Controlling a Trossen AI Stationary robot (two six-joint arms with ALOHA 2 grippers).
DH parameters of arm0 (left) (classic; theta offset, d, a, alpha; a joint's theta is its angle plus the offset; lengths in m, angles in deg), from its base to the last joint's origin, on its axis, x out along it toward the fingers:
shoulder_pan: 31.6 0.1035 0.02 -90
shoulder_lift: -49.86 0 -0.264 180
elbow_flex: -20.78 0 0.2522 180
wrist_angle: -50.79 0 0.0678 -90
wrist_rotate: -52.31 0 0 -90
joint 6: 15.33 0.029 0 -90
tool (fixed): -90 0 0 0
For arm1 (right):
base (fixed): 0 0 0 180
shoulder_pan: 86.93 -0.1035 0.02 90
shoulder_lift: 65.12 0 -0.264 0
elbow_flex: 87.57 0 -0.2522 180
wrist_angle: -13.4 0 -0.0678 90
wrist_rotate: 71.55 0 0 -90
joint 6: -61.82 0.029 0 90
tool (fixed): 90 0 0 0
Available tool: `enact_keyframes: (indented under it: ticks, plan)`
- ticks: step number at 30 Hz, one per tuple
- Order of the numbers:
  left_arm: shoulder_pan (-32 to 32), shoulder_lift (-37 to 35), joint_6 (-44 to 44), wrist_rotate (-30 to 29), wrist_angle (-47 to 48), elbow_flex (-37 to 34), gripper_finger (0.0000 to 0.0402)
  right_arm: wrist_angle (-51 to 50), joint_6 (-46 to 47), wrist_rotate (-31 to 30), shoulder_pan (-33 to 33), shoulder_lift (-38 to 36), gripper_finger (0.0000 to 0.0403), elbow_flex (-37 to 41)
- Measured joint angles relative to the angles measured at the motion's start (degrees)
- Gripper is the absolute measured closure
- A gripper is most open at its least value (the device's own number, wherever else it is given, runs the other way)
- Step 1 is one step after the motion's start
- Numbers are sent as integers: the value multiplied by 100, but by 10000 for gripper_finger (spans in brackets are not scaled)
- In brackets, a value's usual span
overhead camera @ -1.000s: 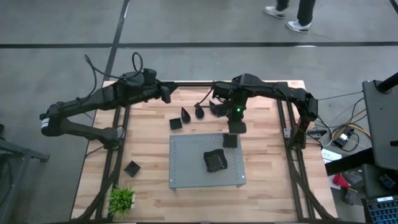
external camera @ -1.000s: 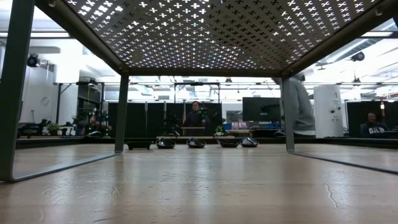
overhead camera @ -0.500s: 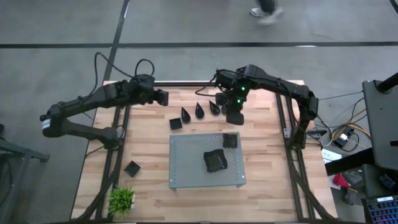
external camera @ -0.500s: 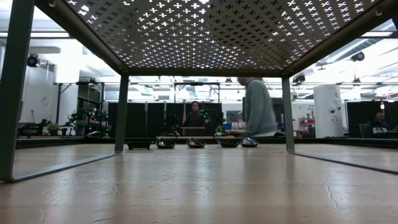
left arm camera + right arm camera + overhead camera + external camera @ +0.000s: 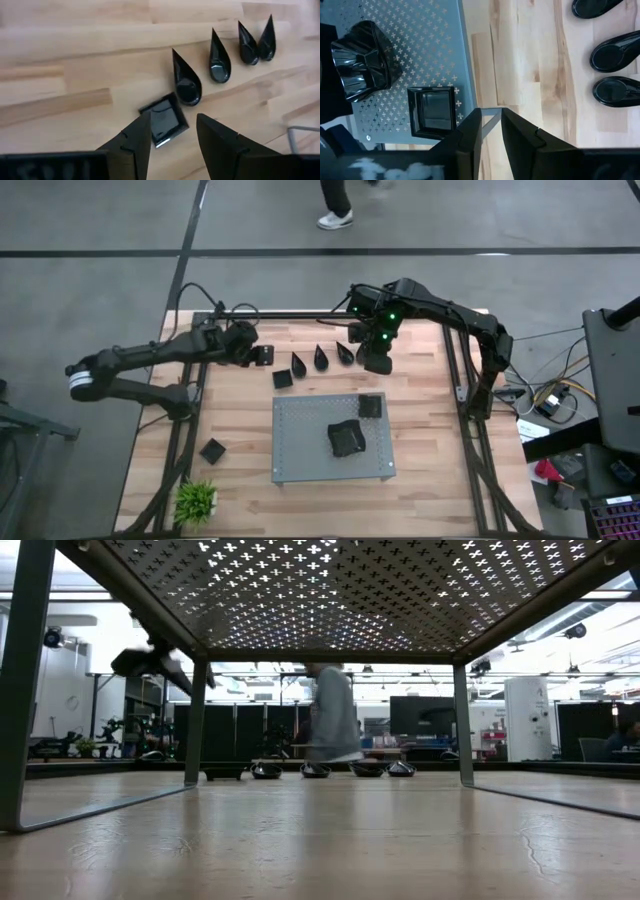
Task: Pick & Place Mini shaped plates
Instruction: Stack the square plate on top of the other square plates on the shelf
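Mini shaped plates [image 5: 320,358] sit in a row on the counter [image 5: 240,430]; left tool [image 5: 172,142] hovers released above a square one, right tool [image 5: 490,131] narrowly parted, empty.

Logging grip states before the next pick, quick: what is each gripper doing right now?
Left gripper: open, empty, above the square plate.
Right gripper: narrow gap between its fingers, holding nothing.

You worked in a big open lab hall: concrete floor [image 5: 90,230] around the table [image 5: 240,430], a person [image 5: 330,715] passing mid-frame, monitors [image 5: 420,718] behind.
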Motion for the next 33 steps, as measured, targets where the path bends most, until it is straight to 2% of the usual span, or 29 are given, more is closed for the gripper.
enact_keyframes:
  ticks: [5, 14, 19, 23, 28, 33]
  plan:
    - [49, 0, -502, 428, -1264, -867, 252, 18, 2, 1, 2, 0, 328, 0]
    - [57, 0, -1100, 576, -2026, -1810, 252, 20, 43, 2, 0, -7, 341, 2]
    - [59, 103, -1105, 488, -2407, -2027, 252, 43, 43, 4, 0, -9, 346, 2]
    - [60, 429, -1168, 469, -2432, -2072, 252, 58, 43, 4, 2, -9, 345, 2]
    - [61, 885, -1183, 666, -3068, -2072, 252, 60, 68, 6, 2, -9, 339, 2]
    - [62, 1146, -1190, 668, -3082, -2072, 252, 61, 178, 8, 2, -9, 334, 2]
